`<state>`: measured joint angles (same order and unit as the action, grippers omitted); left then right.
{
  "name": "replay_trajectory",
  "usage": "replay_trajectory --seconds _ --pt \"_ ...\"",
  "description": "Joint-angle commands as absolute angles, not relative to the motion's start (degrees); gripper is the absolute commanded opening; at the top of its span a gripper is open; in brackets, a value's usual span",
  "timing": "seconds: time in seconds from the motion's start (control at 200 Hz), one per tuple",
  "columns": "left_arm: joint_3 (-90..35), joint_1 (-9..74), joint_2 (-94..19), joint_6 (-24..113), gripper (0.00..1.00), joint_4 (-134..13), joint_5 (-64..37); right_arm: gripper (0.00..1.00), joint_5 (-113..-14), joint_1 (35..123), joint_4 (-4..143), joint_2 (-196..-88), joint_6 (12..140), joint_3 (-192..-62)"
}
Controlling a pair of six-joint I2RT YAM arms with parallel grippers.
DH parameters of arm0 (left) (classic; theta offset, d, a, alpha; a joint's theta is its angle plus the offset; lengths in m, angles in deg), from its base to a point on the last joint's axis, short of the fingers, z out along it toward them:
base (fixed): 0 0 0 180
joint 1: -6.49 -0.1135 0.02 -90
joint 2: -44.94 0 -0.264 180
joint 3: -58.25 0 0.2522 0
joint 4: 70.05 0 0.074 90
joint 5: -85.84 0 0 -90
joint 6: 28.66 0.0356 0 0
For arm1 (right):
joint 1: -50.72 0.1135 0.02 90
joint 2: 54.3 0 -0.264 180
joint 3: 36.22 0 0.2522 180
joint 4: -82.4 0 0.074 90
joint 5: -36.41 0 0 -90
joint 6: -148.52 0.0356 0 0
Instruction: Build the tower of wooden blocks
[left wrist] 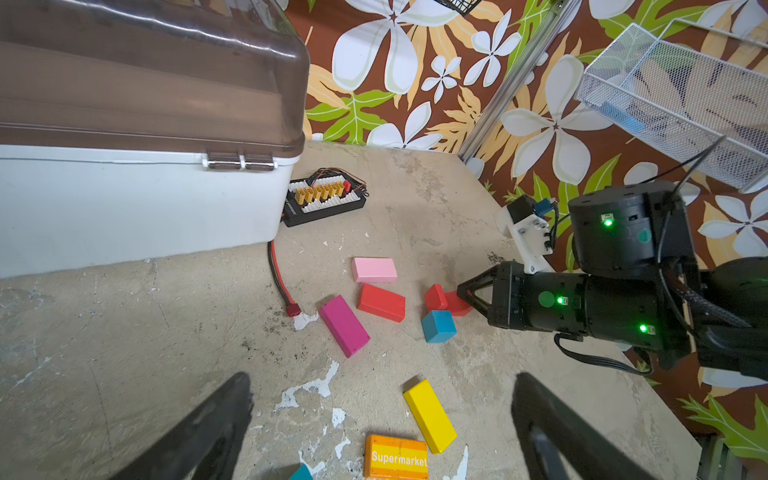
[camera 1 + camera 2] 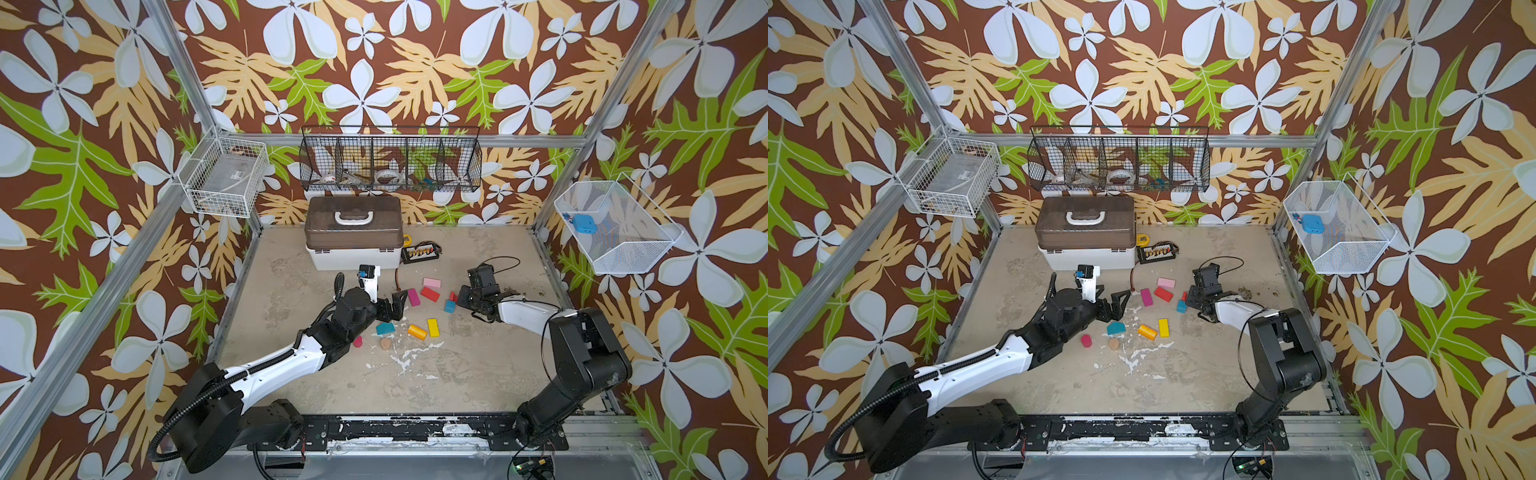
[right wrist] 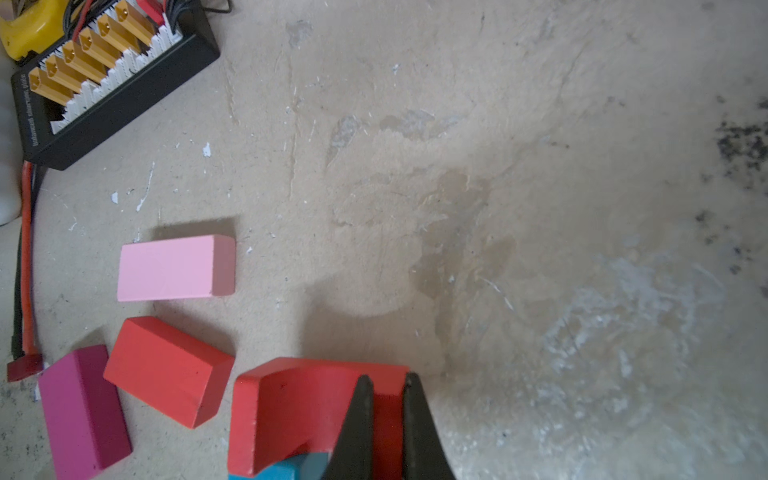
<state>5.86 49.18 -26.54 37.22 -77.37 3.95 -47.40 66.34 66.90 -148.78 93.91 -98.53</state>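
Both top views: wood blocks (image 2: 430, 294) lie scattered singly on the table (image 2: 457, 374). Left wrist view: left gripper (image 1: 382, 376) spread wide, holding nothing. Right wrist view: right gripper (image 3: 384, 378) pinches one leg of the red arch (image 3: 291, 407), just beside the blue cube (image 3: 286, 469).

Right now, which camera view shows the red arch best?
The right wrist view: the red arch is large, one leg pinched by the right claw. The left wrist view shows it small, beside the blue cube. In both top views only a red sliver shows.
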Motion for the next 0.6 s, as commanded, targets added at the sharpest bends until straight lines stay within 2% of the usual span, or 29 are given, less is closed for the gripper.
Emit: replay_trajectory --seconds 0.0,0.596 --pt "5.3 49.2 -26.7 37.3 0.98 -77.1 4.0 0.09 -46.8 66.4 67.4 -147.8 94.4 -97.8" --pt "5.3 49.2 -26.9 37.3 0.98 -77.0 4.0 0.11 -47.2 67.6 69.3 -148.7 95.2 -96.6"
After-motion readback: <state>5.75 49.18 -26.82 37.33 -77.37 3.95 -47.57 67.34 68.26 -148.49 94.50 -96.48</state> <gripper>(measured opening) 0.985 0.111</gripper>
